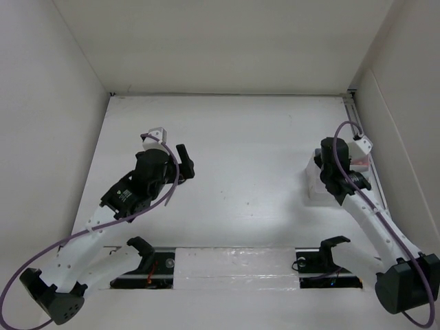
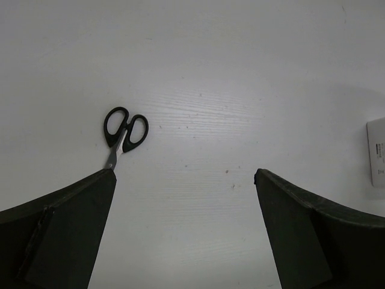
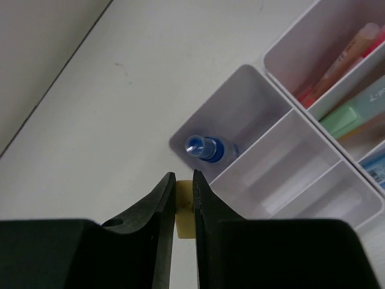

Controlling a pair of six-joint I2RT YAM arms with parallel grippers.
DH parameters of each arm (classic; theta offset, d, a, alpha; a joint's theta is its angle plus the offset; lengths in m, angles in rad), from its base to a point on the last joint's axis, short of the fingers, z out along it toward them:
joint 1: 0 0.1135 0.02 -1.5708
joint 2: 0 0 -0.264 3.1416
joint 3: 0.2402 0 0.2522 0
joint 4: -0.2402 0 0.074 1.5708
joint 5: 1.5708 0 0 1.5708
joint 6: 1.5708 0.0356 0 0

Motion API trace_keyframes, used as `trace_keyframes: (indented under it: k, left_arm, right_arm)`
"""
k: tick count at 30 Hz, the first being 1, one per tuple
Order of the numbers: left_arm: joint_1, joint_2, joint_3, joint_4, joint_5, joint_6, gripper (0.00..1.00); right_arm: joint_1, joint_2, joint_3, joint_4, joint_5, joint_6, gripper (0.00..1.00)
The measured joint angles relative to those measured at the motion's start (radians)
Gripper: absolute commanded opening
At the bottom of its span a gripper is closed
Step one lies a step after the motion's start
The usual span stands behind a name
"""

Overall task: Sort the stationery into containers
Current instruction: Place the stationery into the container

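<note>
Right wrist view: the right gripper is clamped on one small yellow eraser, just beside the white organiser. One blue-capped glue bottle stands in its corner compartment. Farther compartments hold orange-red pens, too blurred to count, one green marker and one blue marker. The left gripper is spread wide over the table. One pair of scissors lies flat there, its blade tip hidden behind a finger.
</note>
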State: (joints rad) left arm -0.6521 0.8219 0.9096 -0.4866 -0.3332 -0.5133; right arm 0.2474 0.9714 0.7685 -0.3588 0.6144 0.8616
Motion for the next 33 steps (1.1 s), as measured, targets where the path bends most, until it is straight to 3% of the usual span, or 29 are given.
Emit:
trace_keyframes:
  k: [11,33]
  left_arm:
    - [0.002,-0.025,0.0,0.001,0.013,0.007,1.0]
    - [0.002,-0.076,-0.007,0.011,0.069,0.02,1.0]
  right_arm:
    - [-0.04,0.024,0.0,-0.13,0.196,0.124,0.0]
    - [-0.071,0.124,0.008,-0.198,0.288,0.247,0.0]
